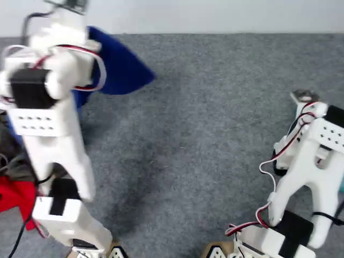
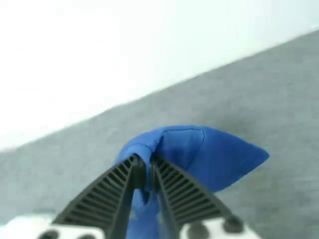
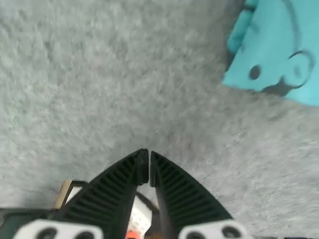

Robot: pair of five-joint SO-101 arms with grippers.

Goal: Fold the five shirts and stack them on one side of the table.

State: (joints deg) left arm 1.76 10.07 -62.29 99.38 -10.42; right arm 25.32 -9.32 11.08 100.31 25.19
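Observation:
My left gripper point(image 2: 145, 168) is shut on a blue shirt point(image 2: 199, 154), which hangs bunched from the fingertips above the grey table. In the high view the blue shirt point(image 1: 121, 67) shows behind the raised left arm point(image 1: 48, 97) at the far left. My right gripper point(image 3: 148, 158) is shut with nothing in it, just above the carpet-like surface. A turquoise shirt point(image 3: 276, 47) with dark print lies a little beyond it. The right arm point(image 1: 312, 156) sits low at the right edge.
A red shirt point(image 1: 16, 196) and a grey-brown one point(image 1: 11, 145) lie heaped at the left edge behind the left arm. The grey table surface point(image 1: 215, 123) stretches between the arms. A pale wall point(image 2: 99, 50) stands behind the table.

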